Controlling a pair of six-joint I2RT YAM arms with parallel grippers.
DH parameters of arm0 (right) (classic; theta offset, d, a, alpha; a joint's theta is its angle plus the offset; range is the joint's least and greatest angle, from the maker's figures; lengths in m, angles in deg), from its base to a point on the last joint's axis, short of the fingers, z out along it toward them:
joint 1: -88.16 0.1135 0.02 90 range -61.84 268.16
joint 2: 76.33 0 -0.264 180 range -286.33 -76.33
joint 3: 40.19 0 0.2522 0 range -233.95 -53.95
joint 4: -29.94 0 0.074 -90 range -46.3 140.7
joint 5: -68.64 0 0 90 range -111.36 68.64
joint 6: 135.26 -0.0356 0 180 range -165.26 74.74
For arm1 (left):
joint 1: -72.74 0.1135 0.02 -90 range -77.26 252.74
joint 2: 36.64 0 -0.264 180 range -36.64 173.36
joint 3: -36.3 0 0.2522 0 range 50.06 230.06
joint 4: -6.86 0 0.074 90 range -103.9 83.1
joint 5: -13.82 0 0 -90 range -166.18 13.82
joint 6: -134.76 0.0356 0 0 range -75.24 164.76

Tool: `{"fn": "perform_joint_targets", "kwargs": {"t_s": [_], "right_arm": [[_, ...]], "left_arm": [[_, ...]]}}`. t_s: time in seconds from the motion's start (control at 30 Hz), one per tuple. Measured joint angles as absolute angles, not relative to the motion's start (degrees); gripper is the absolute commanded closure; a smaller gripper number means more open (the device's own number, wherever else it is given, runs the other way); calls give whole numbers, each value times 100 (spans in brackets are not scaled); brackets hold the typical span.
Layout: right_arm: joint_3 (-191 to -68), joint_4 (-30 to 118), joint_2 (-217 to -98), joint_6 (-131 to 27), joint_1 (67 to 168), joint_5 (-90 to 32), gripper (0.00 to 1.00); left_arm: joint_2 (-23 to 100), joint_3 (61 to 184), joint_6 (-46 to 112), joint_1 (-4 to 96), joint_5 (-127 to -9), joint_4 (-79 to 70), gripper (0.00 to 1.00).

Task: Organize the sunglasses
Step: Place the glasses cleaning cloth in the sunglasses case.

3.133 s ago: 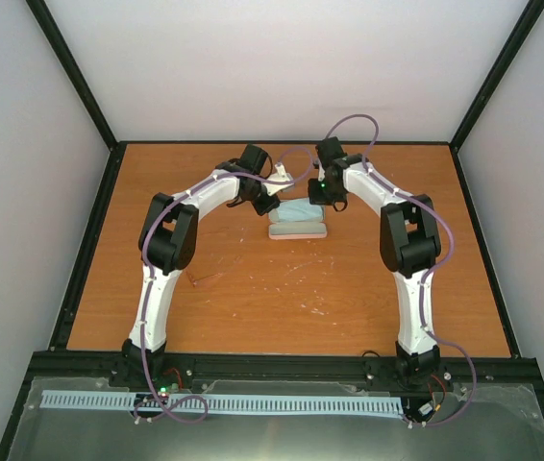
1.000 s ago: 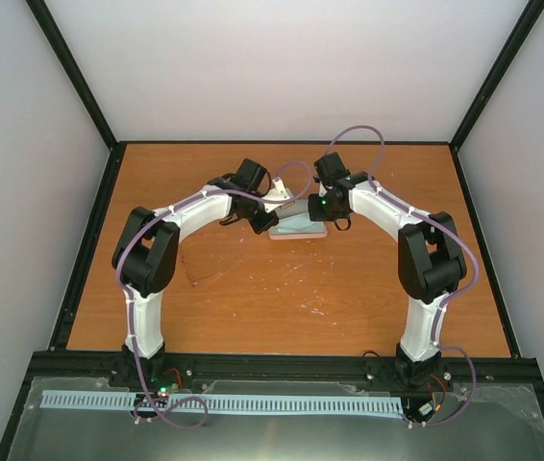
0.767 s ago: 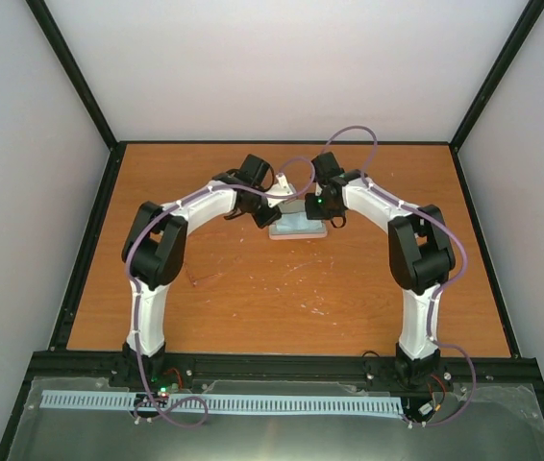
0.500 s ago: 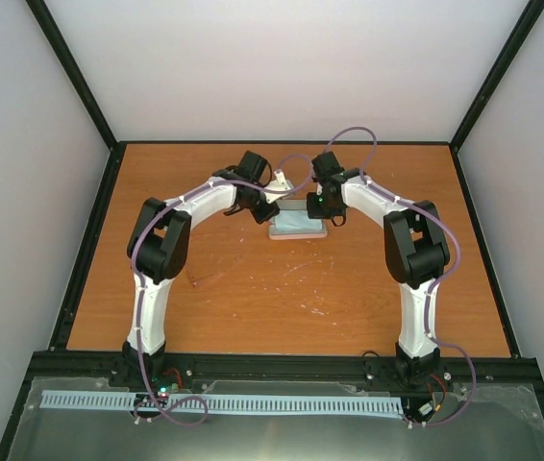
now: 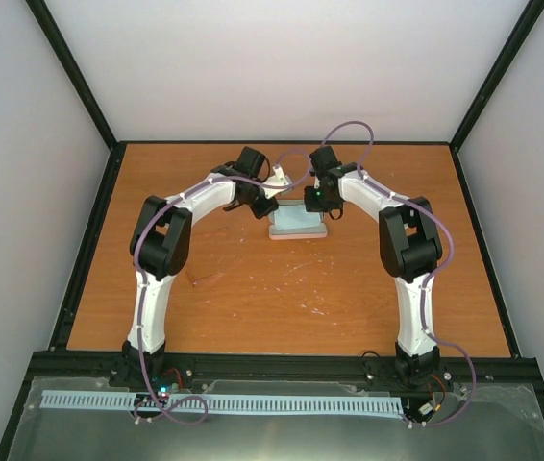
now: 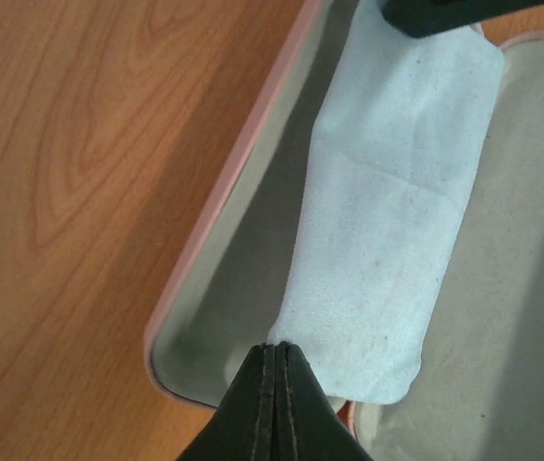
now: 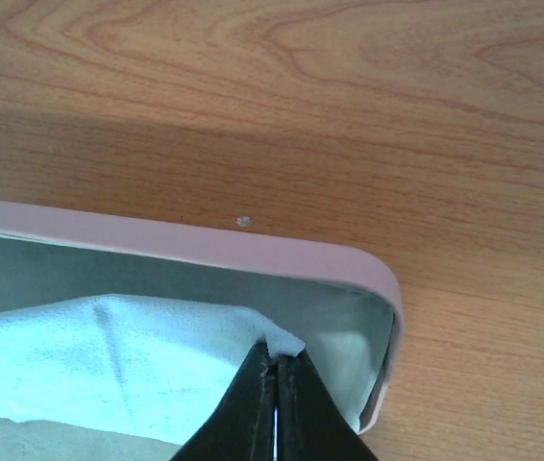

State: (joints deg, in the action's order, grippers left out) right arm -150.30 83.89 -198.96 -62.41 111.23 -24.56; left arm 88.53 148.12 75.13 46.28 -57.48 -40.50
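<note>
Both grippers met over the open pink case [image 6: 216, 216]: the left gripper [image 6: 277, 353] was pinched tight on one edge of the blue cloth [image 6: 397, 211] inside it, and the right gripper [image 7: 274, 363] on a corner at the opposite end. The sunglasses [image 5: 202, 279] (only a faint amber trace in the top view) lay on the tabletop [image 5: 282, 298], well apart from the case at its near left, clear of both grippers.

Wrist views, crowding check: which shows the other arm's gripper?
The left one: the right gripper shows dark at the far end of the cloth. The right view shows only its own jaws.
</note>
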Motion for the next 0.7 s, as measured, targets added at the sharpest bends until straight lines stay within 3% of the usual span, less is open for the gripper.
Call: {"fn": "perform_joint_targets", "kwargs": {"t_s": [0.7], "right_arm": [[-15295,8463,-20143,-6219,11057,-2388,97]], "left_arm": [[9178,15133,7655,4679,-5718,-4135,99]]}}
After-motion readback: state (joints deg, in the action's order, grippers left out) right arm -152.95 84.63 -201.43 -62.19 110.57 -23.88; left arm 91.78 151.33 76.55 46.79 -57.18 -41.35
